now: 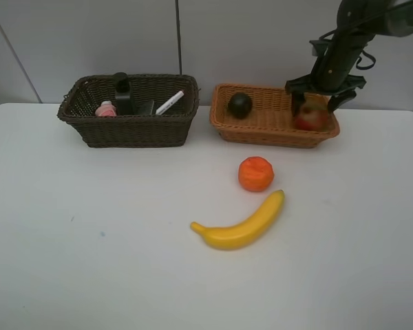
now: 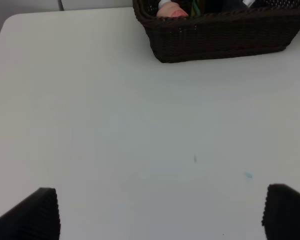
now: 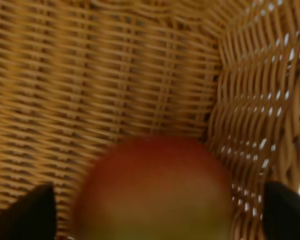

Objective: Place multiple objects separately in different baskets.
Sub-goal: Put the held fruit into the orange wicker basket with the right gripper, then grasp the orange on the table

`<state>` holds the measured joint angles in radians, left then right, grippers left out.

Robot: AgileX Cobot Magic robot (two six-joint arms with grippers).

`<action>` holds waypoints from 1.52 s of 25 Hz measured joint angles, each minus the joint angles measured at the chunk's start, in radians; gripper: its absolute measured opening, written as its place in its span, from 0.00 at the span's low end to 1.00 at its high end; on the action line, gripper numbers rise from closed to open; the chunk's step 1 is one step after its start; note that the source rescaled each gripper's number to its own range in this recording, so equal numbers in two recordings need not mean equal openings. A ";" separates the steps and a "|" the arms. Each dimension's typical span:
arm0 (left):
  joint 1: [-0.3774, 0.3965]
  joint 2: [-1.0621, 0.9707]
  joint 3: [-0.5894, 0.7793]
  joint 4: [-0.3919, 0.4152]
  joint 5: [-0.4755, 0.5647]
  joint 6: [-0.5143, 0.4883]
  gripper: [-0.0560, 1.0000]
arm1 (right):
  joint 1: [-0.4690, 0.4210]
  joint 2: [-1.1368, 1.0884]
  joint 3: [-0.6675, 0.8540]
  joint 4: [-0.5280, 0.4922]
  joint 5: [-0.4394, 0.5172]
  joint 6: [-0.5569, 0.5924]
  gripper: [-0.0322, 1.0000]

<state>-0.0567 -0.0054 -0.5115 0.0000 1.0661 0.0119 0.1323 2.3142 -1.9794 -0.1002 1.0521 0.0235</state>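
Observation:
The orange-tan basket (image 1: 261, 127) holds a dark mangosteen (image 1: 239, 104) and a red apple (image 1: 311, 118) at its right end. My right gripper (image 1: 315, 103) hangs just over the apple (image 3: 155, 190), open, with a fingertip on each side and a gap to the fruit. The dark brown basket (image 1: 127, 127) holds a pink bottle (image 1: 106, 109), a black pump bottle (image 1: 122, 93), a black block (image 1: 146, 108) and a white marker (image 1: 170, 102). An orange (image 1: 255, 173) and a banana (image 1: 241, 223) lie on the table. My left gripper (image 2: 160, 215) is open over bare table, short of the dark basket (image 2: 220, 35).
The white table (image 1: 89, 240) runs to a grey wall behind the baskets. The two baskets stand side by side at the back with a narrow gap between them. The orange and banana lie in front of the tan basket.

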 joint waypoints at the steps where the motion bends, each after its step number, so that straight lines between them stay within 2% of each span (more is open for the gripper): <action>1: 0.000 0.000 0.000 0.000 0.000 0.000 1.00 | 0.000 -0.001 -0.004 0.005 -0.002 0.000 0.93; 5: 0.000 0.000 0.000 0.000 0.000 0.000 1.00 | 0.000 -0.001 -0.006 0.025 0.016 0.000 1.00; 12: 0.000 0.000 0.000 0.000 0.000 0.000 1.00 | 0.000 -0.058 -0.006 0.100 0.155 0.007 1.00; 17: 0.000 0.000 0.000 0.000 0.000 0.000 1.00 | 0.023 -0.169 0.012 0.160 0.161 0.031 1.00; 22: 0.000 0.000 0.000 0.000 0.000 0.000 1.00 | 0.101 -0.287 0.177 0.166 0.162 0.052 1.00; 27: 0.000 0.000 0.000 0.000 0.000 0.000 1.00 | 0.242 -0.351 0.389 0.165 0.169 0.073 1.00; 29: 0.000 0.000 0.000 0.000 0.000 0.000 1.00 | 0.297 -0.351 0.454 0.157 0.152 0.071 1.00; 32: 0.000 0.000 0.000 0.000 0.000 0.000 1.00 | 0.356 -0.351 0.521 0.146 0.063 0.066 1.00; 38: 0.000 0.000 0.000 0.000 0.000 0.000 1.00 | 0.384 -0.332 0.543 0.146 -0.049 0.066 1.00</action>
<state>-0.0567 -0.0054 -0.5115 0.0000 1.0661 0.0119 0.5167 1.9818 -1.4363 0.0455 1.0034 0.0892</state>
